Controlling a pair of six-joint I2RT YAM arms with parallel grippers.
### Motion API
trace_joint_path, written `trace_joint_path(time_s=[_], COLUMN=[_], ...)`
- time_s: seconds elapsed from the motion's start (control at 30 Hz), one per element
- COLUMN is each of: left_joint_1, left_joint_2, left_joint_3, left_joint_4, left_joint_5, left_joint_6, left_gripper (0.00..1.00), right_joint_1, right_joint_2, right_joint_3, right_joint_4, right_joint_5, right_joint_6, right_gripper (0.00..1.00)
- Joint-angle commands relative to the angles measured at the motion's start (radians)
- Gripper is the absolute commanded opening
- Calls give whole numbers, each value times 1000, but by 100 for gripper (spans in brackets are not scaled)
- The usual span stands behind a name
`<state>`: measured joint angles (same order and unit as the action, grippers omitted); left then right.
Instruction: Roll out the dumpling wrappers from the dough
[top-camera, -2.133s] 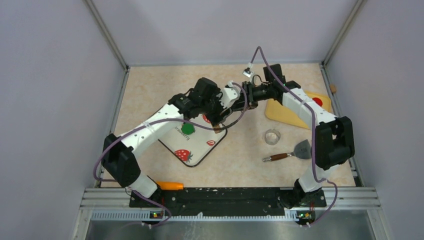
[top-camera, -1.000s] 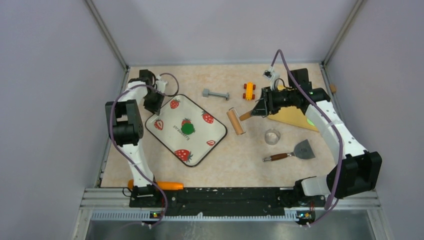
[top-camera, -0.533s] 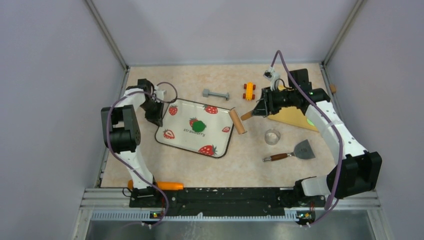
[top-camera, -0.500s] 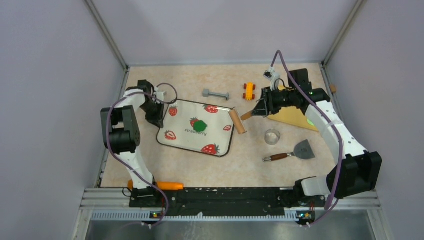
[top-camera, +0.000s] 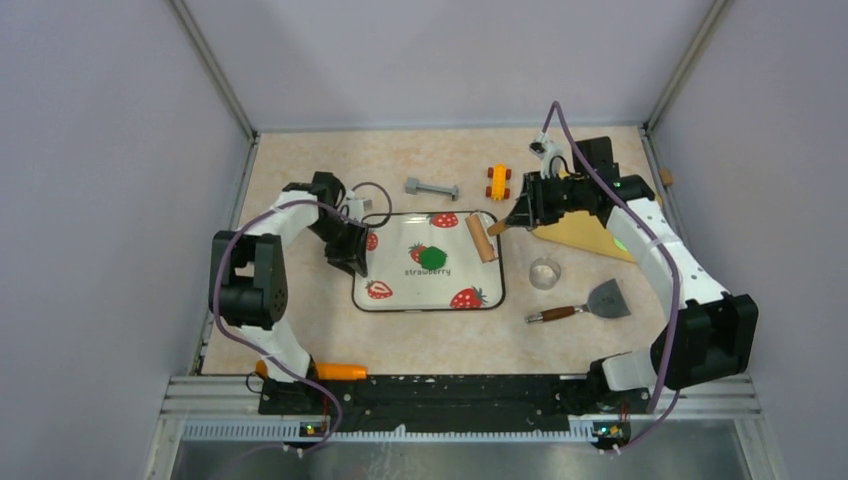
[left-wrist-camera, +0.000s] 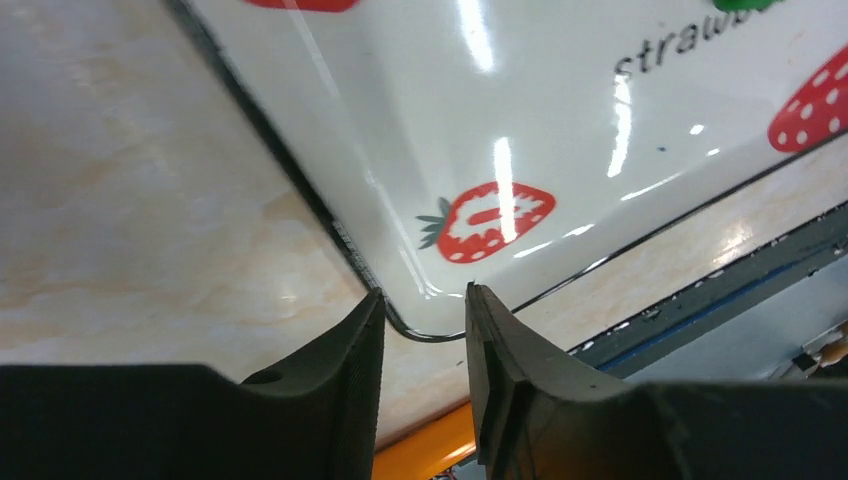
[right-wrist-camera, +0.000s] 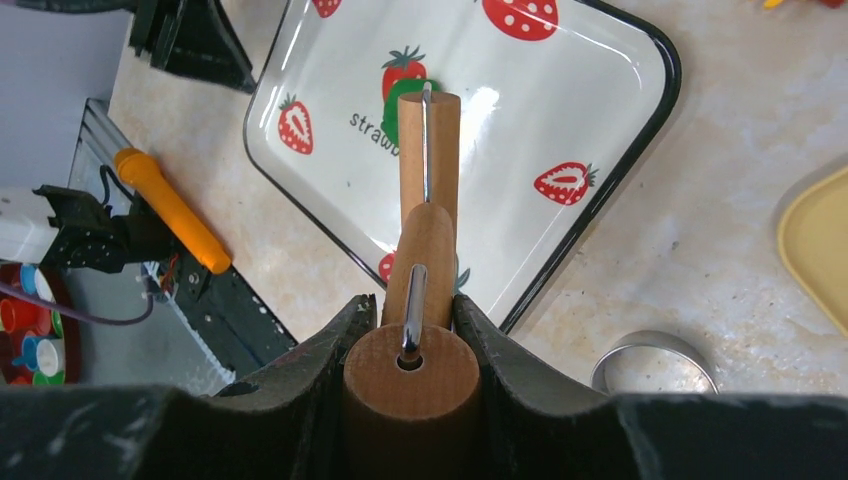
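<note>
Where the dough lies: one dark green lump (top-camera: 432, 257) on the one strawberry tray (top-camera: 425, 290), mid-counter (top-camera: 300, 180), within the pin's reach.
Right fingers (right-wrist-camera: 335, 370): clamped on the handle of the one rolling pin (top-camera: 482, 238); its roller is over the tray's right side, likely poised to flatten.
Left fingers (left-wrist-camera: 345, 370): apart, straddling the tray's left rim, apparently to steady it.
Dumpling wrappers: none visible.
Also counted: one ring cutter (top-camera: 545, 273), one scraper (top-camera: 605, 298).
</note>
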<state>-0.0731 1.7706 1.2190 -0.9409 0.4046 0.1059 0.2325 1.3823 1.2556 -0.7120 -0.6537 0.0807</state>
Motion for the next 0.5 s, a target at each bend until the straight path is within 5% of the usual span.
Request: trace_joint_path(time_s=[0.0, 0.23, 0.37, 0.47], left_joint_1=[-35, -19, -111, -236], left_joint_2=[-78, -243, -466, -508], left_joint_3=[-34, -18, -140, -173], left_joint_4=[-10, 51, 397, 646], left_joint_5=[21, 144, 193, 195], left_joint_6=[-4, 86, 164, 200], left_gripper=[42, 50, 62, 71], right_joint_1=[-6, -6, -6, -6], right_joint_2=[1, 78, 179, 233], right_joint_3=[14, 47, 85, 99], right_joint_4=[62, 61, 84, 204], right_joint_5=[33, -15, -102, -159], right_joint_6=[48, 76, 87, 271], right_gripper=[0, 0, 0, 0])
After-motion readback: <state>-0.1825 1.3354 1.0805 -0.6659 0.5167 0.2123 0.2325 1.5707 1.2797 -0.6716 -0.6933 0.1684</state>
